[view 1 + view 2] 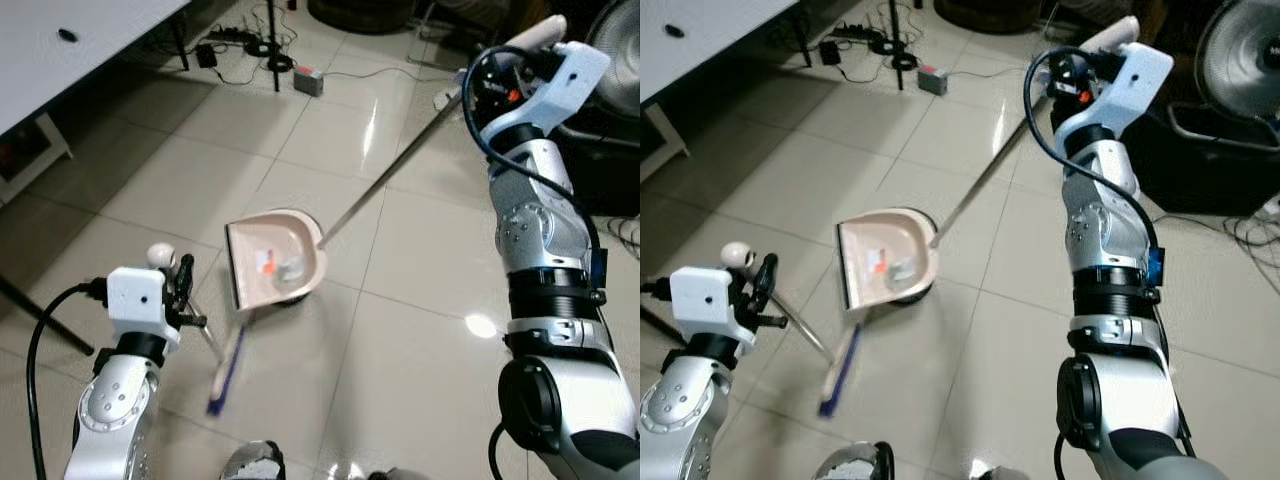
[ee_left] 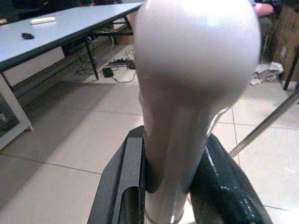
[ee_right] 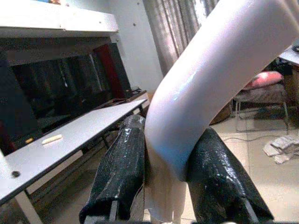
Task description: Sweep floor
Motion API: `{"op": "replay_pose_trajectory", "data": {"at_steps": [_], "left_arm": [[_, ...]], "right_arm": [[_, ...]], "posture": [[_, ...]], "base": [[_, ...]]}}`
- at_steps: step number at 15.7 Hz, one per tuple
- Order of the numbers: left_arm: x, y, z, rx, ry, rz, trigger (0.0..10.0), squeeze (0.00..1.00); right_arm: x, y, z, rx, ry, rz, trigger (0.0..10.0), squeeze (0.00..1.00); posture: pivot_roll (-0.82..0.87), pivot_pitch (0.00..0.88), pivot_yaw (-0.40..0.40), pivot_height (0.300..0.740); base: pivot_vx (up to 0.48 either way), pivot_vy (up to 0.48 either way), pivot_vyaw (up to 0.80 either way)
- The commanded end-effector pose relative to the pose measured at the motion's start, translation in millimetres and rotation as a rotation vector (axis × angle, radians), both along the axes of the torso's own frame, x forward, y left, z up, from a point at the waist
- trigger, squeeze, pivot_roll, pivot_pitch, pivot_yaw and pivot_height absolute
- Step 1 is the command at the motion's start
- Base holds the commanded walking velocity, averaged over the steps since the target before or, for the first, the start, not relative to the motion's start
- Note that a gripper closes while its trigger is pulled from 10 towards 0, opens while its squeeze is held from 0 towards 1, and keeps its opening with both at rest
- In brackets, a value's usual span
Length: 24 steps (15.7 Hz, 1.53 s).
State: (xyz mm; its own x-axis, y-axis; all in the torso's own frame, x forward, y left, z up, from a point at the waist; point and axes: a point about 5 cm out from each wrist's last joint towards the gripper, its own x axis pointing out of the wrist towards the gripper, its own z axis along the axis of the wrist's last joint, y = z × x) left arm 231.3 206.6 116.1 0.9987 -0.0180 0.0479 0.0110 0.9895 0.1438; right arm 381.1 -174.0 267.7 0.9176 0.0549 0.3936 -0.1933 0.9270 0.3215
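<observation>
A beige dustpan (image 1: 272, 262) is held above the tiled floor with a red scrap and a pale clump inside it. Its long metal pole (image 1: 390, 170) slants up to my right gripper (image 1: 478, 88), which is shut on the pole's white curved grip (image 3: 205, 79). At the lower left, my left gripper (image 1: 183, 290) is shut on the broom handle (image 2: 187, 107), whose rounded white knob (image 1: 160, 256) sticks up above the fingers (image 2: 122, 186). The broom's thin shaft runs down to its blue-edged head (image 1: 226, 375), which lies on the floor just below the dustpan.
A white table (image 1: 60, 50) stands at the far left with a black leg (image 1: 40, 318) near my left arm. Cables, a power strip (image 1: 240, 38) and a small grey box (image 1: 308, 80) lie at the back. A fan (image 1: 1240, 60) and dark furniture stand on the right.
</observation>
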Motion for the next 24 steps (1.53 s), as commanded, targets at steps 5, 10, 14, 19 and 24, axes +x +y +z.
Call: {"op": "replay_pose_trajectory", "data": {"at_steps": [5,10,14,19,24], "left_arm": [[-3.5,1.9,6,0.008,-0.043,0.009,10.0,0.0],[-5.5,4.3,6,0.011,-0.044,0.021,10.0,0.0],[-8.3,6.7,6,0.014,-0.042,0.041,10.0,0.0],[-11.5,9.6,6,0.02,-0.039,0.053,10.0,0.0],[-13.6,10.8,6,0.024,-0.038,0.057,10.0,0.0]], "right_arm": [[-0.5,-2.3,19,0.015,-0.077,-0.011,10.0,0.0],[1.1,-3.9,19,0.021,-0.077,-0.015,10.0,0.0],[4.5,-0.8,16,0.0,-0.056,-0.006,10.0,0.0],[5.9,-4.4,14,0.072,-0.057,-0.013,10.0,0.0],[7.2,-7.6,13,0.079,-0.057,-0.024,10.0,0.0]], "posture": [[0.11,0.105,-0.016,0.74],[0.11,0.107,-0.018,0.74],[0.13,0.105,-0.024,0.74],[0.14,0.109,-0.029,0.74],[0.15,0.109,-0.028,0.74]], "base": [[0.388,0.0,0.0],[0.387,0.0,0.0],[0.383,0.0,0.2],[0.382,0.0,0.48],[0.376,0.0,0.0]]}}
